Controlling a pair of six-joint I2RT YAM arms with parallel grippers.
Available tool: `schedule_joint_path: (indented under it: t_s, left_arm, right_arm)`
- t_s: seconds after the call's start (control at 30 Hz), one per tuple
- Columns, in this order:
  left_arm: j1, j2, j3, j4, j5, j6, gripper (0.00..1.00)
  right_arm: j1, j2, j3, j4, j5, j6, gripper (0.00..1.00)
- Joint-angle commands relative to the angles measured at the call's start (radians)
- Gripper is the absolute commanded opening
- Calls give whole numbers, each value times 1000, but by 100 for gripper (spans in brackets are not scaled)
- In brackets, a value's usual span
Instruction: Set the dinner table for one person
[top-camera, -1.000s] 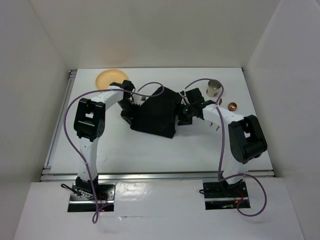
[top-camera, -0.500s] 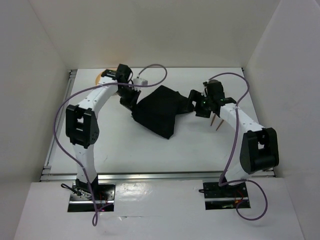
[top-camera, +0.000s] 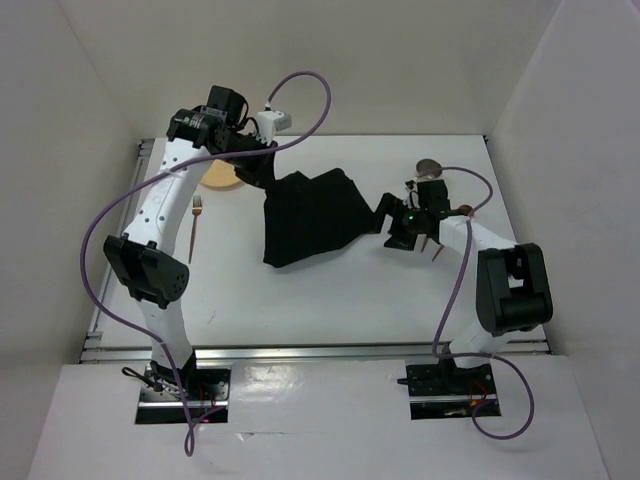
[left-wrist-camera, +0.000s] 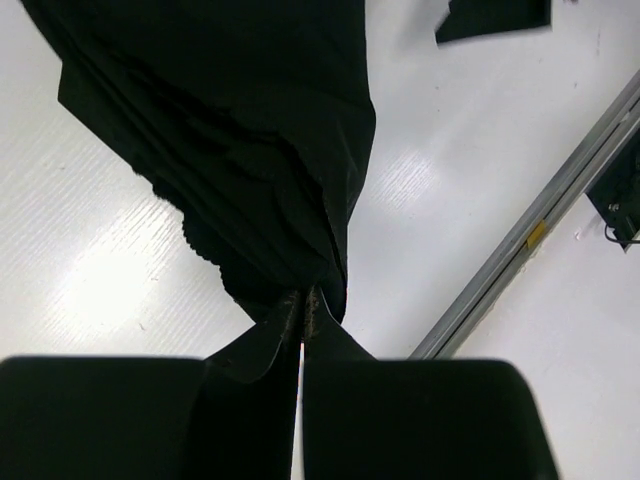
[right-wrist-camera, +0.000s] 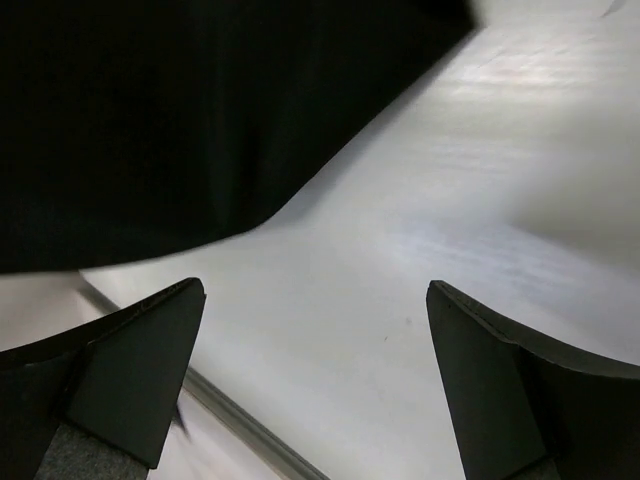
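Rail-edged dinner table (top-camera: 330, 310), black cloth (top-camera: 310, 215) corner in left fingers (left-wrist-camera: 250, 400) (right fingers (right-wrist-camera: 130, 370) spread).

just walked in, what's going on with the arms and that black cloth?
The left gripper is shut on one corner of the black cloth mat and holds it up, bunched, so the rest drapes toward the dinner table. The right gripper is open by the cloth's right edge, with nothing between its fingers. A fork, an orange plate and a cup sit off to the sides, not yet arranged.
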Motion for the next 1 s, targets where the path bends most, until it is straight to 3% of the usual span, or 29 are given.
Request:
schedule_joint_path:
  t_s: [0.0,0.4,0.53,0.57,0.63,0.67,0.77,0.83,0.93,0.97]
  left_arm:
    - [1,-23,77,-28,62,-17,0]
    - [-9,-113,-15,4,87,47,0]
    - [-9,-113,-68,4,78,57,0]
    - [-9,-122,-78,4,78,57,0]
    - [-9,-122,-90,4,78,66,0]
    - [-9,-132,-90,4,78,66,0]
    - [-9,-132,-90,4,67,75,0]
    - [-9,-141,-90,4,67,86,0]
    - [-9,-162,-81,4,67,100,0]
    - [-9,-174,-81,4,55,100,0]
  right_arm:
    - [-75,81,-13,195,-121,144,100]
    - [-27,339,149,174,-96,245,100]
    - [-4,400,195,211,-44,313,90]
    - [-4,428,206,220,-43,326,86]
    - [-4,456,220,229,-18,365,55]
    - [-4,477,229,239,-2,374,32]
    - [-4,488,260,228,27,360,1]
    - [-4,476,284,207,53,340,0]
    - [-4,337,258,180,131,299,0]
    - [5,219,231,180,151,282,0]
